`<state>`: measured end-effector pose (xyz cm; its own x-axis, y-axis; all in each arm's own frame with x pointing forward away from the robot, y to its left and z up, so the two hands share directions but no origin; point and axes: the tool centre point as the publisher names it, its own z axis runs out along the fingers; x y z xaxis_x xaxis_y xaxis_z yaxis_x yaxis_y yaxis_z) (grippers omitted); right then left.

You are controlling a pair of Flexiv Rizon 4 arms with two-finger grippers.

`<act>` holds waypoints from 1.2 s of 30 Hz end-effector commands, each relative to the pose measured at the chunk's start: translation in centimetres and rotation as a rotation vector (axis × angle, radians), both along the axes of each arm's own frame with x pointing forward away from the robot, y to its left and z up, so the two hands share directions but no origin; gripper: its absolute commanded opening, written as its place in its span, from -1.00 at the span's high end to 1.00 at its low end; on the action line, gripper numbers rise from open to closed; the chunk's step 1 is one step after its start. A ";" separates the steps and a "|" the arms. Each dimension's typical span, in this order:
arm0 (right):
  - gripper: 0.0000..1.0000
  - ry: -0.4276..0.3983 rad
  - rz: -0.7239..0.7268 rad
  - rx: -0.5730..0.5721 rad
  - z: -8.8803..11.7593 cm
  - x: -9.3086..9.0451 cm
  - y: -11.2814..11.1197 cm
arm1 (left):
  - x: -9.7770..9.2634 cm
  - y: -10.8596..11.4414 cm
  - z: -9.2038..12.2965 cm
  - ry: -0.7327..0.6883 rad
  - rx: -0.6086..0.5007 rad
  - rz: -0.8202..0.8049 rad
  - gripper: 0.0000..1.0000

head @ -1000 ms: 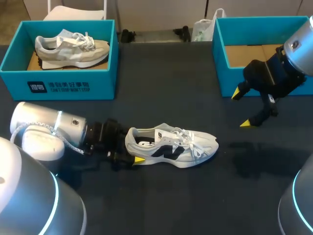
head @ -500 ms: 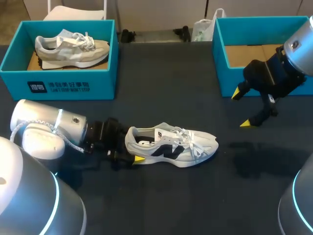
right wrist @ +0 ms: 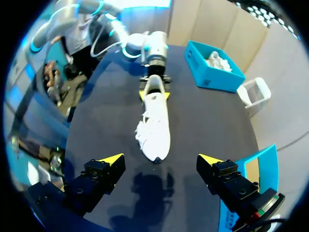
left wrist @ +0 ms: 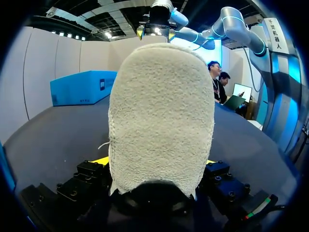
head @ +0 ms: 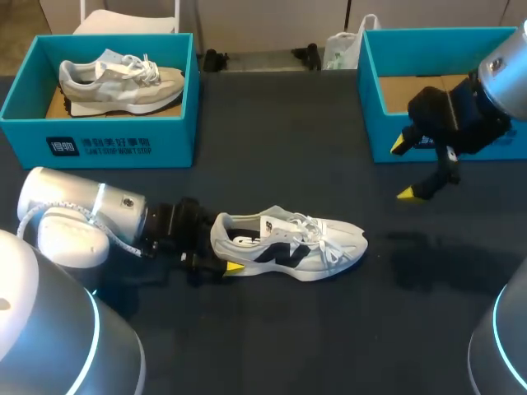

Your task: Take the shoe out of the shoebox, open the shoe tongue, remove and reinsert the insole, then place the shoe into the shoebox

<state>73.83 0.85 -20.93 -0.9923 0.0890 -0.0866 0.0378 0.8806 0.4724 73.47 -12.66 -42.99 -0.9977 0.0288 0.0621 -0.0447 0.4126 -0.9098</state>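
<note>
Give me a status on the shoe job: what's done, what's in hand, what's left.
Done: the shoe is out, lying on the table; the right-hand shoebox looks empty. In hand: the left gripper is shut on the heel, while the right gripper hangs open near that box. Left: opening the tongue, pulling and refitting the insole, then boxing the shoe.

Dark table (head: 272,123) on show. One white-and-grey shoe (head: 288,245) is laid on it sole down, heel set btwn the fingers of the L pincer (right wrist: 154,94), toe pointed away from it, well apart from the R pincer (head: 402,169). A teal shoebox (head: 370,90) is stood just behind the R pincer, cardboard floor seen. A 2nd teal box (head: 115,144) is placed well beyond the L pincer.
</note>
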 end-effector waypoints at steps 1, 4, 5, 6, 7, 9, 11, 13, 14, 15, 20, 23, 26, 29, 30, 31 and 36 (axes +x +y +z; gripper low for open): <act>-1.00 0.024 -0.081 -0.057 0.4 1.9 2.7 | 0.5 -0.1 -0.4 0.000 0.003 0.000 1.00; -1.00 -0.003 -0.144 -0.063 0.9 2.3 3.7 | 0.5 -0.1 -0.4 0.000 0.003 0.000 1.00; -1.00 0.010 -0.178 -0.064 1.0 2.5 3.8 | 0.5 -0.1 -0.4 0.000 0.003 0.000 1.00; -1.00 0.015 -0.217 -0.059 1.0 2.6 4.1 | 0.5 -0.1 -0.4 0.000 0.003 0.000 1.00; -1.00 0.007 -0.251 -0.062 1.1 2.7 4.4 | 0.5 -0.1 -0.4 0.000 0.003 0.000 1.00; -1.00 -0.007 -0.368 -0.041 1.1 2.5 5.1 | 0.5 -0.1 -0.4 0.000 0.003 0.000 1.00; -1.00 0.001 -0.567 0.002 0.8 1.9 6.0 | 0.5 -0.1 -0.4 0.000 0.003 0.000 1.00; -1.00 -0.035 -0.658 0.043 0.8 1.4 6.8 | 0.5 -0.1 -0.4 0.000 0.003 0.000 1.00; -1.00 -0.035 -0.658 0.043 0.8 1.4 6.8 | 0.5 -0.1 -0.4 0.000 0.003 0.000 1.00; -1.00 -0.035 -0.658 0.043 0.8 1.4 6.8 | 0.5 -0.1 -0.4 0.000 0.003 0.000 1.00; -1.00 -0.035 -0.658 0.043 0.8 1.4 6.8 | 0.5 -0.1 -0.4 0.000 0.003 0.000 1.00; -1.00 -0.035 -0.658 0.043 0.8 1.4 6.8 | 0.5 -0.1 -0.4 0.000 0.003 0.000 1.00; -1.00 -0.035 -0.658 0.043 0.8 1.4 6.8 | 0.5 -0.1 -0.4 0.000 0.003 0.000 1.00; -1.00 -0.068 -0.742 0.112 0.6 1.6 6.6 | 0.5 -0.1 -0.4 0.000 0.003 0.000 1.00; -1.00 -0.057 -0.809 0.109 0.7 1.8 6.9 | 0.5 -0.1 -0.4 0.000 0.003 0.000 1.00; -1.00 -0.030 -0.835 0.068 0.9 2.1 7.3 | 0.5 -0.1 -0.4 0.000 0.003 0.000 1.00; -1.00 -0.007 -1.063 0.097 2.0 3.0 9.0 | 0.5 -0.1 -0.4 0.000 0.003 0.000 1.00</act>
